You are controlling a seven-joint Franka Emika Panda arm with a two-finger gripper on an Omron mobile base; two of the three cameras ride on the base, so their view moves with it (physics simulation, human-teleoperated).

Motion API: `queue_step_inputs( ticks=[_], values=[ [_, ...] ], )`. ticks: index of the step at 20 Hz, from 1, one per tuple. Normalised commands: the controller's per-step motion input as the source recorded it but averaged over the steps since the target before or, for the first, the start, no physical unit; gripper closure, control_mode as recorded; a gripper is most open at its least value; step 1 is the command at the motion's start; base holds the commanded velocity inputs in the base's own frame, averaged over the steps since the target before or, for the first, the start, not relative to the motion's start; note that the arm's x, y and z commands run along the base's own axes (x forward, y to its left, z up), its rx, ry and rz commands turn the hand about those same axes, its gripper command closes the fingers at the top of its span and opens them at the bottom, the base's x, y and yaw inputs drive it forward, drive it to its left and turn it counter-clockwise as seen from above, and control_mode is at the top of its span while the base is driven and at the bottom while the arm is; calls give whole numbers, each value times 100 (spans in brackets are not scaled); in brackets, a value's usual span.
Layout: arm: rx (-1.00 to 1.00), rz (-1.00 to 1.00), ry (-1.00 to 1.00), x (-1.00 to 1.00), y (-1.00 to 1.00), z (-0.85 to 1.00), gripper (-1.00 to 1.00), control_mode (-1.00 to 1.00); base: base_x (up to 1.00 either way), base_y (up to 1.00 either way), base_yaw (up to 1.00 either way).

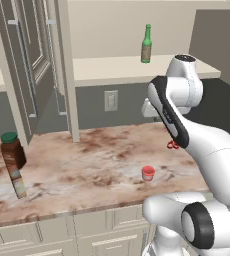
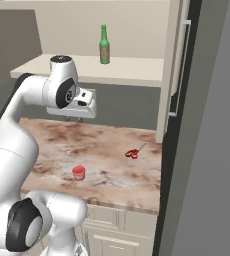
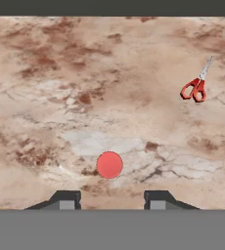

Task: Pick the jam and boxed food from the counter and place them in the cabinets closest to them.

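Jam (image 3: 109, 164) sits alone near the counter (image 3: 46, 97) edge, below the spread claw (image 3: 108, 200).

Red-lidded jam (image 1: 148, 173) stands upright on the marble counter (image 1: 87, 170).

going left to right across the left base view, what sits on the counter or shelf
dark-brown jar with green lid → green glass bottle on the cream shelf → small red-lidded jam jar → red-handled scissors, partly behind the arm

A red lid is being shown on the jam (image 3: 109, 164); the surface (image 3: 109, 73) is being seen mottled brown-and-cream; the scissors (image 3: 195, 88) are being shown red-handled.
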Motion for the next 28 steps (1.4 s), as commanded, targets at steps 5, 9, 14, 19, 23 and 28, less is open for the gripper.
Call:
queue_step_inputs(
  ticks=[5,9,14,19,23,28],
  values=[
    [0,0,0,-16,0,-3,-100,-100,0,0,0],
    [0,0,0,-17,0,-7,-100,-100,0,0,0],
    [0,0,2,-2,0,-12,-100,-100,0,0,0],
    [0,0,2,0,0,-30,-100,-100,0,0,0],
    [0,0,0,0,0,-33,-100,-100,0,0,0],
    [0,0,0,0,1,-35,-100,-100,0,0,0]
  ],
)
